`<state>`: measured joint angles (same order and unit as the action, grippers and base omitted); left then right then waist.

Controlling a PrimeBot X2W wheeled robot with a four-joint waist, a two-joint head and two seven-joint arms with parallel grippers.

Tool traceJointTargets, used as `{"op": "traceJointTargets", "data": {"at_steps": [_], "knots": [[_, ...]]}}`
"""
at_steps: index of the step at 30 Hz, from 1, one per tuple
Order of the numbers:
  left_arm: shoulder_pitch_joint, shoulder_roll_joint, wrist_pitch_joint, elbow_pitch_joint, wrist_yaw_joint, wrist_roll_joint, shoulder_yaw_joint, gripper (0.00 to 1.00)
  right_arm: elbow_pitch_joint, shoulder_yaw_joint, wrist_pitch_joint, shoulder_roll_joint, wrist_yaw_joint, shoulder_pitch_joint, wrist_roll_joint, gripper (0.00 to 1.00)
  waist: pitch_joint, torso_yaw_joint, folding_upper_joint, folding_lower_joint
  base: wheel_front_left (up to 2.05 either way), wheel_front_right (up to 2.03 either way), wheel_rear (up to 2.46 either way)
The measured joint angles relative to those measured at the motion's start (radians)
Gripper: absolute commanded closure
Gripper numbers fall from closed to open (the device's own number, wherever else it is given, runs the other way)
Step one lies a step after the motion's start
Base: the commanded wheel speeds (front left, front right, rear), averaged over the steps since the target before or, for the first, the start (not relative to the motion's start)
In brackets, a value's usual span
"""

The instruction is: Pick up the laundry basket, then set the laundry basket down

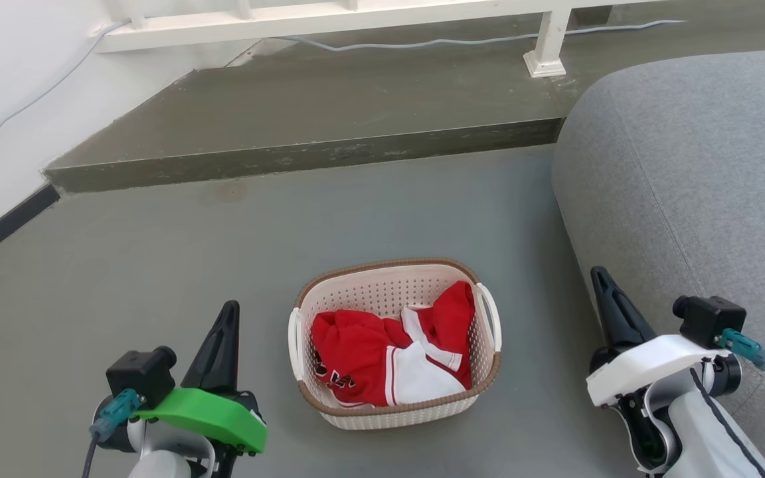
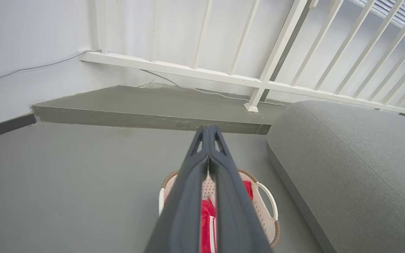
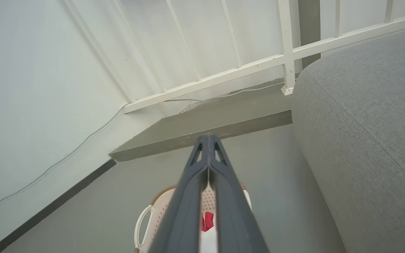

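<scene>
Left gripper (image 1: 228, 315), on a green bracket, low left in the head view: fingers pressed tight together, nothing between them. Left wrist view agrees, with the tips meeting along a thin seam. Right gripper (image 1: 603, 285), on a white bracket, low right: likewise clenched on nothing. Laundry basket (image 1: 396, 413) sits upright on the grey floor (image 1: 157, 265) between the two grippers, touching neither. Red-and-white garment (image 1: 369, 352) lies crumpled inside it. Grey upholstered cushion (image 1: 688, 166) is to the basket's right, just beside the right gripper. Beyond are a raised concrete step (image 1: 329, 113) and a white railing (image 1: 329, 16).
</scene>
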<state>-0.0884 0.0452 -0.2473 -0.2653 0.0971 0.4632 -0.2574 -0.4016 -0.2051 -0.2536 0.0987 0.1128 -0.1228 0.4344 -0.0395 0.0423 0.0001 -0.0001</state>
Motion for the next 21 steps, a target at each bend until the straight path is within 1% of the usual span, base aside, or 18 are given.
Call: {"op": "traceJointTargets", "data": {"at_steps": [6, 13, 21], "knots": [[0.001, 0.0, 0.009, 0.0, 0.0, 0.041, 0.007, 1.0, 0.001, 0.022, 0.019, -0.002, 0.0, 0.0, 0.048, 1.0, 0.002, -0.003, 0.0, 0.0, 0.0, 0.0, 0.0], [0.001, -0.001, 0.029, 0.0, 0.0, 0.148, 0.03, 1.0, 0.001, 0.044, 0.048, -0.003, 0.0, 0.0, 0.149, 1.0, 0.005, -0.006, 0.0, 0.0, 0.0, 0.0, 0.0], [0.001, -0.001, 0.059, 0.001, 0.0, 0.224, 0.056, 1.0, 0.006, 0.071, 0.078, -0.007, 0.0, 0.0, 0.23, 1.0, 0.008, -0.009, 0.0, 0.0, 0.0, 0.0, 0.0]]}}
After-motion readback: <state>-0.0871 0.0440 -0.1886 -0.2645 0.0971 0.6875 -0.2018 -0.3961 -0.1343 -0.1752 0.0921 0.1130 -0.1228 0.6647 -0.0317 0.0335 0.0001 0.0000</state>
